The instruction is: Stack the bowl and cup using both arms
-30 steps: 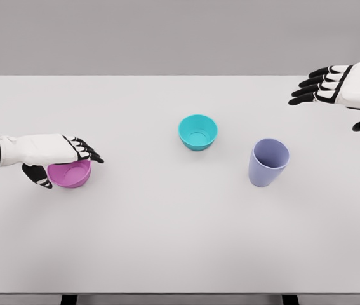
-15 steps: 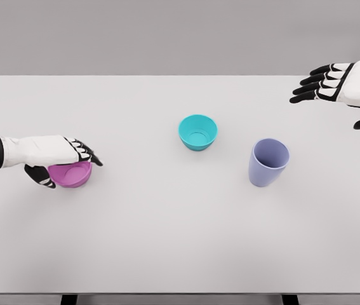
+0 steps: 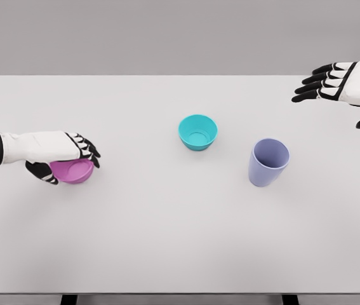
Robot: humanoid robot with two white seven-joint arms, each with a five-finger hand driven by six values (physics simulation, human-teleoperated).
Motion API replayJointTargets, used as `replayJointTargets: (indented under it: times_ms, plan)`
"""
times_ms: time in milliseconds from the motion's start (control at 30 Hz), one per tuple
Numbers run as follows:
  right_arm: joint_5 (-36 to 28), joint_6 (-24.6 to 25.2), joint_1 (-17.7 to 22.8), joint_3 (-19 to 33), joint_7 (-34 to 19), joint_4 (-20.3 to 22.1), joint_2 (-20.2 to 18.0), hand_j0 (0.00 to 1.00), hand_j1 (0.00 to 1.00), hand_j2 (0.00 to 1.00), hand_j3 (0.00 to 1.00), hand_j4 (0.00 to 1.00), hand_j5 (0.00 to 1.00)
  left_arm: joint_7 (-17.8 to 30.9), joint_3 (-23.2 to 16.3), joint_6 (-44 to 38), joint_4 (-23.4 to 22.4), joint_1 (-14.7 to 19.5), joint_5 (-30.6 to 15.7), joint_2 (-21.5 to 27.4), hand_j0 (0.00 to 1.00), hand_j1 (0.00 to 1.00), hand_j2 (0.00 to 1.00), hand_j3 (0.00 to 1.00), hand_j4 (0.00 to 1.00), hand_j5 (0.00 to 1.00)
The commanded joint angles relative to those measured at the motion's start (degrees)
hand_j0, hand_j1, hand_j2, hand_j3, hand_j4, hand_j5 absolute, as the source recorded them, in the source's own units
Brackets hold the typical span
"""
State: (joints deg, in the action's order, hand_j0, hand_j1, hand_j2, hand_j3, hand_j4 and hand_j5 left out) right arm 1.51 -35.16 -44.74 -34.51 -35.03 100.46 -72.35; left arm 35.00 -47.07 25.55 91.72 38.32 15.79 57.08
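Note:
A pink bowl (image 3: 73,171) sits at the table's left, and my left hand (image 3: 65,159) is curled over it, fingers on its far rim and thumb on its near side. A teal bowl (image 3: 198,132) stands upright near the table's middle. To its right a lavender cup (image 3: 268,162) stands upright. My right hand (image 3: 338,89) hovers at the far right, above and right of the cup, fingers spread and holding nothing.
The white table (image 3: 167,241) runs across the whole view, with its front edge near the bottom. Nothing else stands on it besides the three vessels.
My left hand has closed tighter over the pink bowl, and the bowl sits slightly higher in the picture. My right hand drifted a little to the right.

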Motion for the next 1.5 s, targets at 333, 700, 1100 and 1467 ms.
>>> replayJointTargets:
  times_ms: [333, 700, 1100, 1467]
  plan:
    - [-0.28, 0.16, 0.00, 0.06, 0.03, 0.00, -0.33, 1.00, 1.00, 1.00, 1.00, 1.00, 1.00, 0.00, 0.58, 0.12, 2.93, 2.37, -0.32, -0.13, 0.71, 0.71, 0.71, 0.71, 0.71, 0.71]
    - [-0.28, 0.16, 0.00, 0.06, 0.03, 0.00, -0.77, 1.00, 1.00, 1.00, 1.00, 1.00, 1.00, 0.00, 0.40, 0.12, 3.64, 4.92, 0.29, -3.64, 0.71, 0.71, 0.71, 0.71, 0.71, 0.71]
    - [-0.28, 0.16, 0.00, 0.14, 0.03, 0.00, -1.30, 1.00, 1.00, 1.00, 1.00, 1.00, 1.00, 0.00, -0.13, -0.15, 3.46, 7.91, 0.65, -8.83, 0.71, 0.71, 0.71, 0.71, 0.71, 0.71]
    - [-1.07, 0.16, -0.35, 0.14, 0.03, 0.00, -1.30, 1.00, 1.00, 1.00, 1.00, 1.00, 1.00, 0.00, -0.21, -0.24, 3.02, 9.23, 1.61, -12.43, 0.71, 0.71, 0.71, 0.71, 0.71, 0.71]
